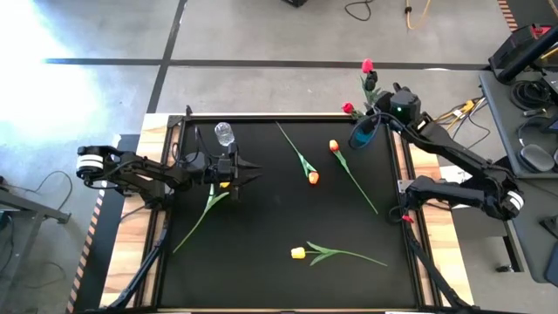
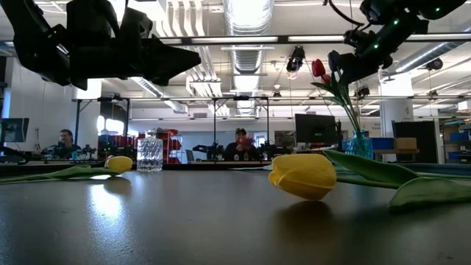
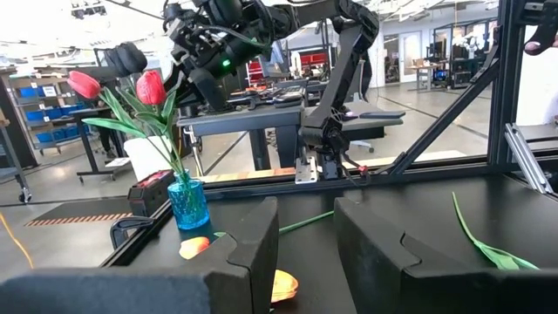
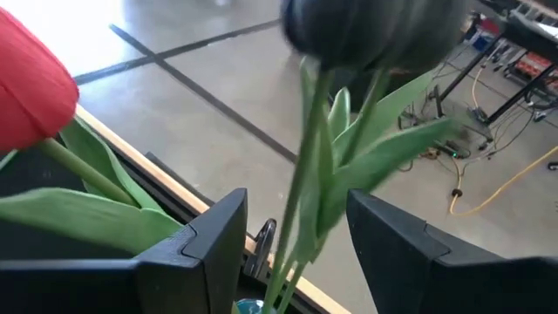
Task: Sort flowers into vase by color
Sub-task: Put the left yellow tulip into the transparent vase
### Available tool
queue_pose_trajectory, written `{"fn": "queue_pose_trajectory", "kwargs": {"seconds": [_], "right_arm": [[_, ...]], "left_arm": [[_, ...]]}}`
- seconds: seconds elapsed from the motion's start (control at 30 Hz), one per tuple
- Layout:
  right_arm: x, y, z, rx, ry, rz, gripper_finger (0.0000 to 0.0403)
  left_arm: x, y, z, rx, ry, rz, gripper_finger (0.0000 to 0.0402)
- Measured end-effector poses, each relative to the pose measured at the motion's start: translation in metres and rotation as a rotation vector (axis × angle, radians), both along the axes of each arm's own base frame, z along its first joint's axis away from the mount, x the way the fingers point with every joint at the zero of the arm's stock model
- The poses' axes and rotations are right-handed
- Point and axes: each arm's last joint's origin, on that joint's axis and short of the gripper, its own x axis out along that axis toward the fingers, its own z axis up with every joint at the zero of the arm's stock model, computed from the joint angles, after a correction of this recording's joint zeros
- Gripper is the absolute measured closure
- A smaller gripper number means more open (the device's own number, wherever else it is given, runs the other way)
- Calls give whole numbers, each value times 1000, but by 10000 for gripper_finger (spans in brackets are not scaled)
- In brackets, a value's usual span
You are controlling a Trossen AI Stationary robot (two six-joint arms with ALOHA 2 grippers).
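Black matting covers the table (image 1: 261,279), framed by pale wooden edges and dark rails on each side. At the left, the left gripper (image 1: 247,172) hangs above the mat just inside the left rail, its fingers (image 3: 253,235) parted by a moderate gap and holding nothing. A yellow tulip (image 1: 202,209) lies directly beneath it, its stem running toward the near left corner. A clear glass vase (image 1: 225,133) stands empty just beyond the gripper, close to the far edge.

The middle of the mat is mostly open. An orange tulip (image 1: 300,160) lies slanted there, head toward the centre, and a second orange tulip (image 1: 352,177) lies beside it, apart from it, its stem reaching toward the right rail. Near the front edge a second yellow tulip (image 1: 331,254) lies crosswise, with bare mat on every side of it.

At the far right corner a blue vase (image 1: 360,136) stands just inside the rail, holding two red tulips (image 1: 367,67) whose heads lean out past the table's far edge. The right gripper (image 1: 378,112) sits above this vase. Its fingers (image 4: 214,231) stand apart on either side of green stems, with a dark purple tulip (image 4: 370,35) head just ahead; whether they press the stems cannot be told.
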Motion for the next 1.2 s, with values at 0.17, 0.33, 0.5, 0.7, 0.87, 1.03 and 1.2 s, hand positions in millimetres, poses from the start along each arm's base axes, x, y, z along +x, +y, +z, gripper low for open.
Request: {"fn": "queue_pose_trajectory", "kwargs": {"seconds": [0.17,0.33,0.5,0.7,0.87,1.03,1.2], "right_arm": [[-7,8,6,-16,-14,0,213],[-16,22,10,3,-10,7,213],[-24,40,16,7,-41,30,216],[-24,58,21,8,-109,93,250],[-14,69,19,28,-103,152,310],[3,83,13,48,-73,239,380],[21,105,-1,78,-39,326,391]], "left_arm": [[0,0,0,0,0,0,302],[0,0,0,0,0,0,302],[0,0,0,0,0,0,302],[0,0,0,0,0,0,302],[0,0,0,-24,1,-2,308],[0,0,-12,-46,121,-2,327],[0,0,-26,-66,286,0,363]]}}
